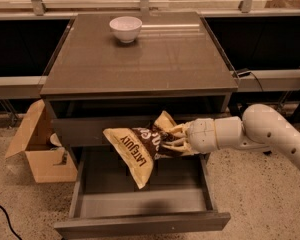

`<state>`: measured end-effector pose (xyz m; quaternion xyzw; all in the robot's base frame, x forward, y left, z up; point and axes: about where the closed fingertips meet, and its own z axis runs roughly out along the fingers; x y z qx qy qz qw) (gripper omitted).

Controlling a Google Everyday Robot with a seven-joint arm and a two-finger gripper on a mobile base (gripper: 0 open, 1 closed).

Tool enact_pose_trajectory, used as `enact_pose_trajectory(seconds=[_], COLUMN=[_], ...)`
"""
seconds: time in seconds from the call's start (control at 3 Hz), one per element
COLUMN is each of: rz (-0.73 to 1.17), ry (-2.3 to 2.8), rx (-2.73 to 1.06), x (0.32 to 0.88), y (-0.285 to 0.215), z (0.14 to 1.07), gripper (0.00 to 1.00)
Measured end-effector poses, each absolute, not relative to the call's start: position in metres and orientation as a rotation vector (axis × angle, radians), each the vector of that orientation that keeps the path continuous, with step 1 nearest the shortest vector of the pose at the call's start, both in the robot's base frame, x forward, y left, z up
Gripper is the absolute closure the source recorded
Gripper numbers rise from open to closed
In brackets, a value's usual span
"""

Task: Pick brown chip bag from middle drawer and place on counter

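Note:
The brown chip bag (140,144) has a dark brown middle and tan-yellow ends with dark lettering. It hangs in the air above the open middle drawer (140,204), in front of the drawer front above it. My gripper (171,138) comes in from the right on a white arm and is shut on the bag's right part. The bag's left end droops down toward the drawer's inside. The counter (175,59) is the glossy grey-brown top of the cabinet, well above the bag.
A white bowl (125,28) stands at the back of the counter, left of centre. An open cardboard box (40,151) sits on the floor left of the cabinet. A black cable (0,216) lies at the lower left. Dark shelving runs behind.

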<state>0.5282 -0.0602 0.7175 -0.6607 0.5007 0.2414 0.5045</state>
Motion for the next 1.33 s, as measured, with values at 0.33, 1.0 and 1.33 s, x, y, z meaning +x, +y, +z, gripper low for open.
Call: enact_pose_trajectory(seconds=[0.33,1.0,1.33], rz=[0.582,0.452,0.343], ry=[1.209,1.175,1.149], rx=[-1.595,-1.679,-1.719], x=[0.528,0.547,0.57], y=[-0.06,-0.075,-0.091], z=[0.718,0.793,0.856], gripper=[1.0,1.0,1.0])
